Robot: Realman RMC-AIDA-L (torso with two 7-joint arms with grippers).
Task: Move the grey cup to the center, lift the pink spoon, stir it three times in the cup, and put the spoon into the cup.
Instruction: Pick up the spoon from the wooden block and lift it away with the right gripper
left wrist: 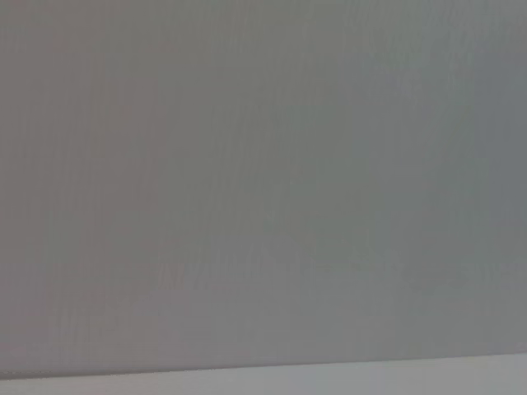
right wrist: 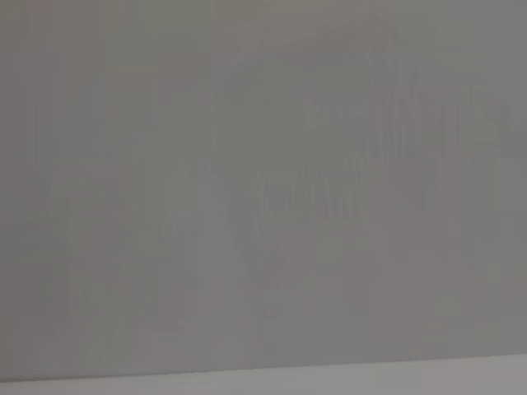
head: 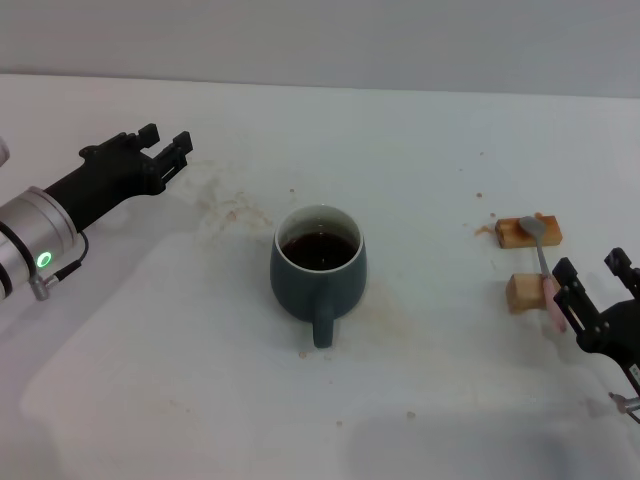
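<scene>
The grey cup (head: pixel 318 272), a squat blue-grey mug holding dark brown liquid, stands near the middle of the white table with its handle toward me. The pink spoon (head: pixel 541 262) lies across two tan wooden blocks at the right, metal bowl on the far block, pink handle toward me. My right gripper (head: pixel 597 282) is open, just to the right of the spoon's handle, with its left finger beside the handle. My left gripper (head: pixel 167 143) is open and empty at the far left, well away from the cup. Both wrist views show only blank grey.
The far wooden block (head: pixel 514 233) and the near wooden block (head: pixel 522 292) sit at the right. Brown stains (head: pixel 230 212) mark the table left of the cup. The table's far edge (head: pixel 320 90) meets a grey wall.
</scene>
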